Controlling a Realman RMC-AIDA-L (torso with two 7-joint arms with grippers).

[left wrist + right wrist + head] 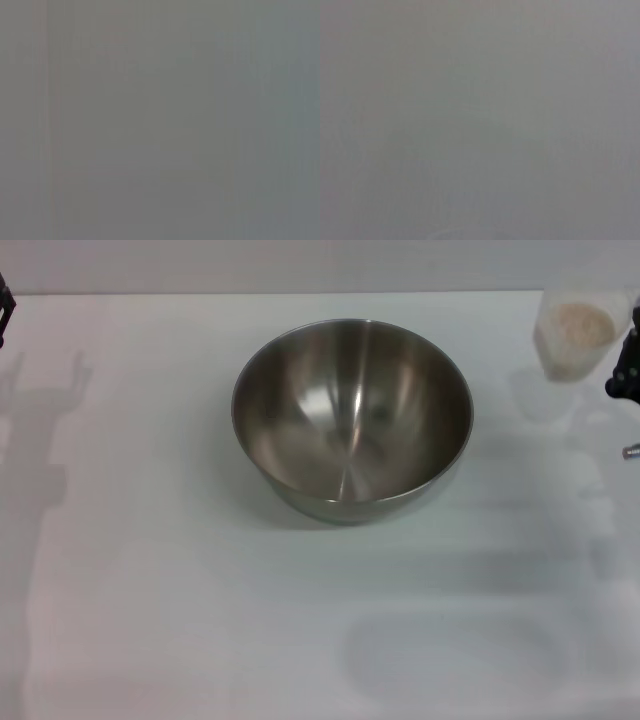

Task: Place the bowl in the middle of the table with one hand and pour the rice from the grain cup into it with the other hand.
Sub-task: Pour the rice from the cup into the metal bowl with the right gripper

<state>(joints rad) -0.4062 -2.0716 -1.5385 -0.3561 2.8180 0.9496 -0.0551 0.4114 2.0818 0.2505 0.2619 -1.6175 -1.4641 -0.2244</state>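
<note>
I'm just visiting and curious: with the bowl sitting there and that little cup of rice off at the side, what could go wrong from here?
1. The grain cup is held over the table's far right by the right gripper; a loose grasp might tip it and spill the rice.
2. The cup must travel to the bowl; tilting early could scatter grains on the table.

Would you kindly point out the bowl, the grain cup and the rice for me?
bowl (352, 415): head view, on its shiny inner wall.
grain cup (553, 358): head view, on its translucent side wall, over the table's far right.
rice (582, 326): head view, on the pale grains inside the cup.
</note>
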